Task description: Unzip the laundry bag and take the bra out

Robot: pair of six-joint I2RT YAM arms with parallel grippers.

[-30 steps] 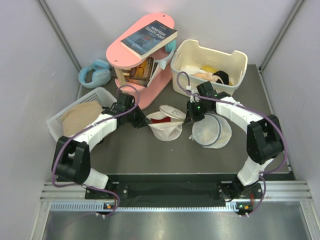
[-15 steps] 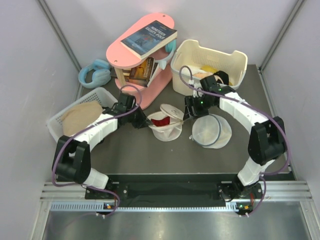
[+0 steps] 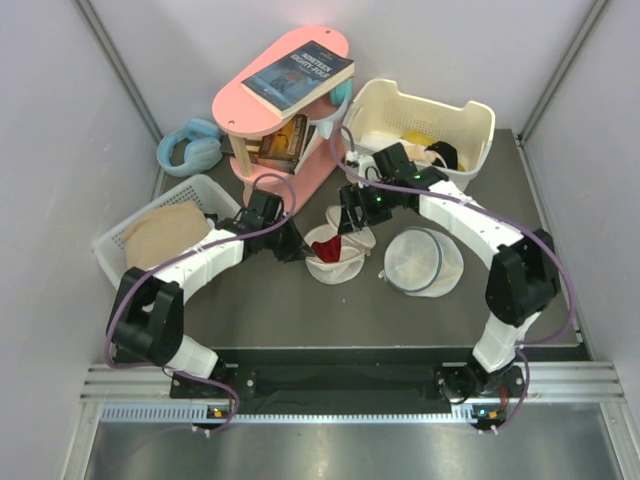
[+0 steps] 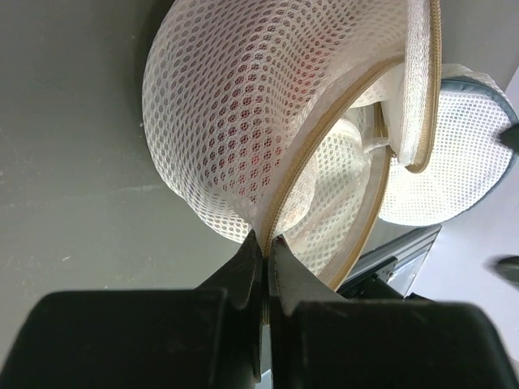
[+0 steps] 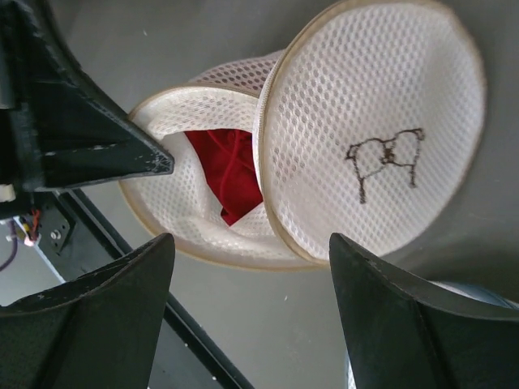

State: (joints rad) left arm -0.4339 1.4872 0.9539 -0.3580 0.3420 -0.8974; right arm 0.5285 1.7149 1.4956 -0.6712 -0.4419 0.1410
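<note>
The laundry bag [image 3: 336, 266] lies unzipped mid-table, its lid flap [image 5: 381, 121] with the black bra drawing folded back. The dark red bra [image 5: 227, 170] shows inside the opening, also visible from above [image 3: 324, 246]. My left gripper [image 3: 299, 251] is shut on the bag's zip rim [image 4: 268, 231] at its left side; the mesh wall [image 4: 235, 97] bulges just ahead of the fingers. My right gripper [image 3: 352, 222] hovers over the bag's far side, open, with nothing between its fingers [image 5: 251, 243]; bra and flap lie just beyond the tips.
A second round white mesh bag [image 3: 423, 262] lies right of the laundry bag. A white basket [image 3: 470, 115] of clothes stands at the back right, a pink shelf [image 3: 290, 185] with books behind, blue headphones [image 3: 190, 146] and another basket [image 3: 112, 243] at the left.
My right gripper has opened and swung left, from beside the white bag to above the open laundry bag. The left gripper and the bag's rim shifted slightly right.
</note>
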